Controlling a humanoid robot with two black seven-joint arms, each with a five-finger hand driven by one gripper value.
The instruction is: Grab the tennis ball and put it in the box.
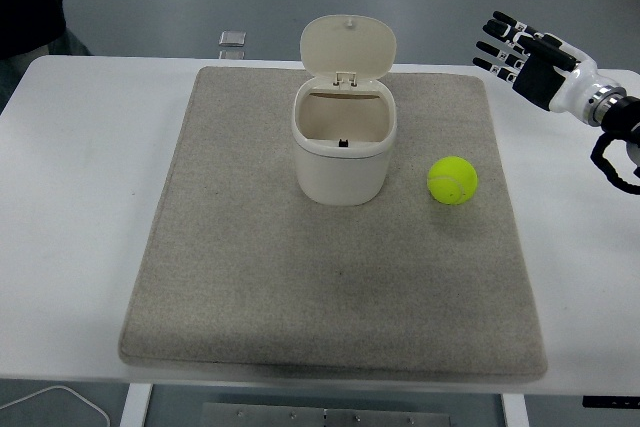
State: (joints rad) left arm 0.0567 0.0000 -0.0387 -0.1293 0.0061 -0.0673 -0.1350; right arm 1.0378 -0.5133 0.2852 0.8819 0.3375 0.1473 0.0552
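A yellow-green tennis ball (453,180) lies on a grey mat (250,287), right of centre. A cream box (340,147) with its hinged lid (348,47) standing open sits on the mat's middle, to the left of the ball. My right hand (515,52) comes in from the right edge, raised above the table's far right, up and to the right of the ball. Its fingers (497,42) are spread and hold nothing. The left arm does not show.
The mat covers most of the white table (90,197). A small grey object (233,39) lies at the table's far edge behind the mat. A person's dark clothing (30,2) shows at the top left. A white cable (60,402) hangs below the near left edge.
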